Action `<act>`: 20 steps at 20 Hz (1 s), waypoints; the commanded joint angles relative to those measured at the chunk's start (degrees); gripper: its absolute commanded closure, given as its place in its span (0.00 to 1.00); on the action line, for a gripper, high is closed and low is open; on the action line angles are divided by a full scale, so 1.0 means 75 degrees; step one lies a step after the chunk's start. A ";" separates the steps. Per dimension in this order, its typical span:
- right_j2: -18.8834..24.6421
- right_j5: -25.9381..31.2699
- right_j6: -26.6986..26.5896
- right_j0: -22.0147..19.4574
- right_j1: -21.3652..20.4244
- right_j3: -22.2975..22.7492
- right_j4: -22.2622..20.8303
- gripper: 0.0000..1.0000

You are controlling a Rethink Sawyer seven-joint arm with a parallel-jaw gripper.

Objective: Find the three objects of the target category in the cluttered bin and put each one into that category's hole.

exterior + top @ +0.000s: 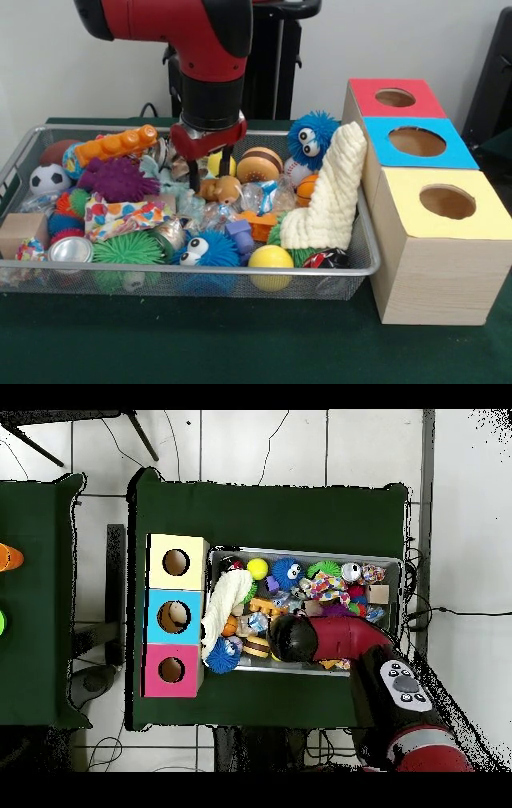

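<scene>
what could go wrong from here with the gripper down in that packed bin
The gripper sits low among tightly packed toys, so closing may catch a crinkly wrapper along with the small brown toy below it. Lifting could also drag neighbours over the wire bin rim. The cream knit cloth leaning toward the boxes might snag on a transfer.

No readable text, label, brand name, number or sign is showing in either view. The wooden box with its red, blue and yellow tops is carrying only plain colour around the holes, and the toys in the wire bin are bearing patterns, not letters. The buttons on the red arm in the overhead view are appearing too small to make out any marking.
</scene>
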 commanded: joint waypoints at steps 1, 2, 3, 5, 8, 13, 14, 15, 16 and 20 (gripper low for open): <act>0.1671 -0.1141 -0.0159 -0.0523 0.0320 0.0412 -0.0520 0.00; 0.1842 -0.1322 -0.0227 -0.0592 0.0304 0.0428 -0.0644 0.00; 0.1905 -0.1345 -0.0251 -0.0584 0.0310 0.0402 -0.0711 0.00; 0.1986 -0.1315 -0.0250 -0.0578 0.0339 0.0365 -0.0857 0.00; 0.2004 -0.1306 -0.0148 -0.0573 0.0419 0.0305 -0.1026 0.00; 0.1994 -0.1248 -0.0041 -0.0633 0.0566 0.0203 -0.1221 0.00; 0.1982 -0.1245 -0.0010 -0.0632 0.0606 0.0177 -0.1247 0.00; 0.1990 -0.1224 0.0001 -0.0648 0.0611 0.0174 -0.1266 0.00; 0.2055 -0.1218 -0.0068 -0.0688 0.0639 0.0167 -0.1333 0.00; 0.1877 -0.1148 0.0329 -0.0616 0.0754 -0.0006 -0.1237 1.00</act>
